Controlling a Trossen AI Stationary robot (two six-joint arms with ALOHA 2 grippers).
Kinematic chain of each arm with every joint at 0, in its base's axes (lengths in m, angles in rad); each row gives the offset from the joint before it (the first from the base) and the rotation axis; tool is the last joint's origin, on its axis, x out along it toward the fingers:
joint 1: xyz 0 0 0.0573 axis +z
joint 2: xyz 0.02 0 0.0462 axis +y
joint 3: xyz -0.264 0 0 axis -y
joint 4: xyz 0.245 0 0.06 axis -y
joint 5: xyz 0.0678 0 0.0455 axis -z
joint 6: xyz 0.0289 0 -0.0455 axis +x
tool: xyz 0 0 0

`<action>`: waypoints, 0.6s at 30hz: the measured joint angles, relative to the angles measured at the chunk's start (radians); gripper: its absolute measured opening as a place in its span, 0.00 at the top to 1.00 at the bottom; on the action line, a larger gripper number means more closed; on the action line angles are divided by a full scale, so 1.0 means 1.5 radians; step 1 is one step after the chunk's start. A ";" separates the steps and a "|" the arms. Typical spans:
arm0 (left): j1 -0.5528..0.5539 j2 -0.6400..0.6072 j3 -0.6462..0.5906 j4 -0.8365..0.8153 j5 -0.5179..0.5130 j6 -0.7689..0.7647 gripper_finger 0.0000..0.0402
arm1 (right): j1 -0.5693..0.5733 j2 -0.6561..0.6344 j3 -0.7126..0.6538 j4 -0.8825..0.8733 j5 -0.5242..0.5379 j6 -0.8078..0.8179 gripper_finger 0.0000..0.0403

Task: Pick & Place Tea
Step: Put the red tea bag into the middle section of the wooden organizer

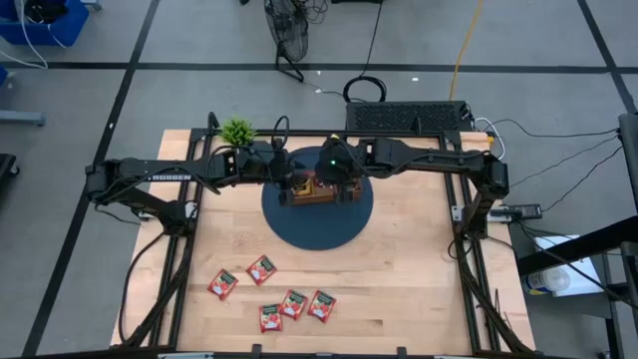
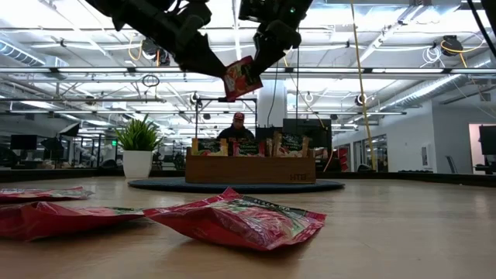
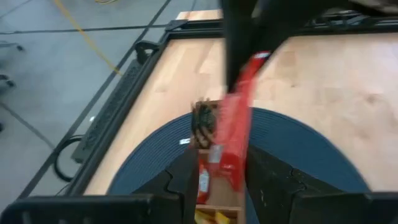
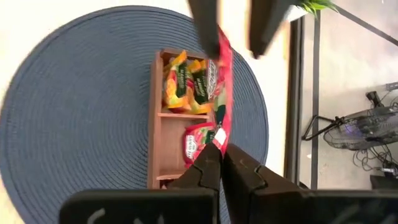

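Both arms meet over the far middle of the table, above the wooden tray [image 1: 317, 189] that sits on the round blue mat [image 1: 317, 221]. A red sachet [image 2: 242, 77] hangs in the air between them, clear of the tray.

The right gripper [image 4: 222, 151] is clenched on one end of that sachet, its fingers pinched tight on the edge. The left gripper [image 3: 219, 171] sits at the other end with its jaws parted on either side of the packet, not visibly pressing it. This reads as a hand-over in mid-air, or a straightening of the bag before it goes down.

To do it well, one pincer should keep firm hold until the other has really let go, and the packet should go down edge-first into a slot with room. The tray already holds orange-and-green packets [image 4: 183, 84] in one compartment and a red one [image 4: 198, 144] in the middle.

The sachet stands on edge, its long axis running from gripper to gripper and slightly tilted in the low view, roughly along the tray's length in the right wrist view.

Five more red sachets [image 1: 269, 295] lie flat near the front edge of the table, toward the left corner.
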 joint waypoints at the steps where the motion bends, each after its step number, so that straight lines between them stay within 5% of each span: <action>1: 0.000 0.000 0.000 -0.001 -0.010 0.000 0.68 | 0.003 0.000 0.000 0.000 -0.001 0.000 1.00; 9: 0.000 0.002 0.000 -0.012 -0.012 -0.002 0.69 | 0.011 0.000 0.000 0.009 -0.002 0.000 1.00; 15: 0.000 0.017 0.000 -0.003 -0.012 0.022 0.94 | 0.019 0.000 0.000 0.019 -0.003 -0.004 1.00; 18: 0.000 0.023 0.000 0.007 -0.013 0.026 0.96 | 0.019 0.001 -0.001 0.017 -0.003 -0.003 1.00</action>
